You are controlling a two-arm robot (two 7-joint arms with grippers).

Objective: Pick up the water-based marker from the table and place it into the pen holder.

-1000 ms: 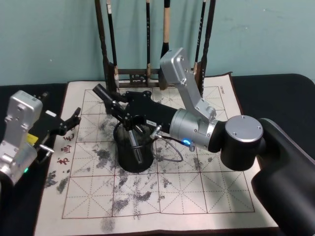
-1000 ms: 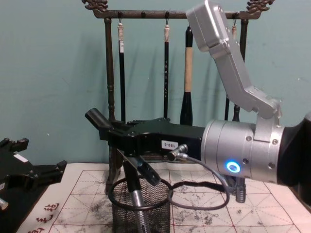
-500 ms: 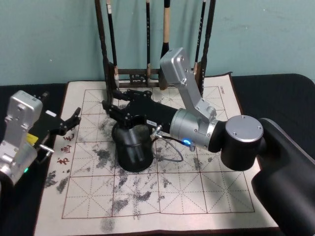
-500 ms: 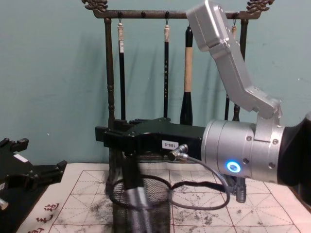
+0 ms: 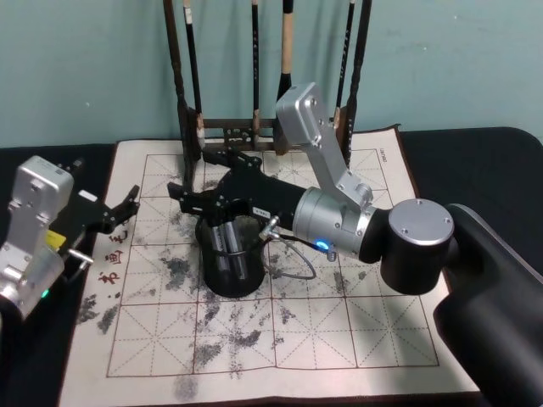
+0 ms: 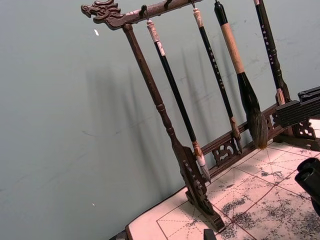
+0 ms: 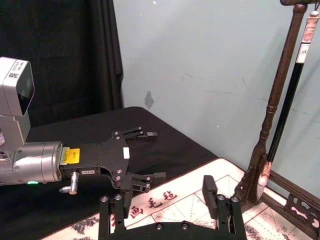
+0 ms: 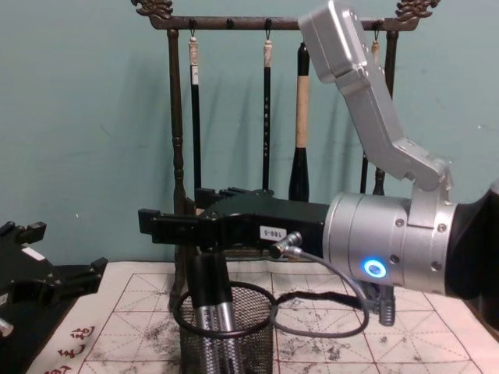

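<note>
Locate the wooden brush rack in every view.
Head view: brush rack at top centre, on the cloth's far edge.
Chest view: brush rack spans the background.
Left wrist view: brush rack close up, brushes hanging.
Right wrist view: brush rack, one post.
Shared landmark: the grid cloth.

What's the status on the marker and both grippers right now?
Right gripper open above pen holder. Marker standing inside holder, released. Left gripper open, idle at cloth's left edge. Nothing in the way.

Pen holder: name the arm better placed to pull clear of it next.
Right. Its pincer hangs open directly above the pen holder, marker already inside. The left pincer sits apart at the cloth's left edge.
</note>
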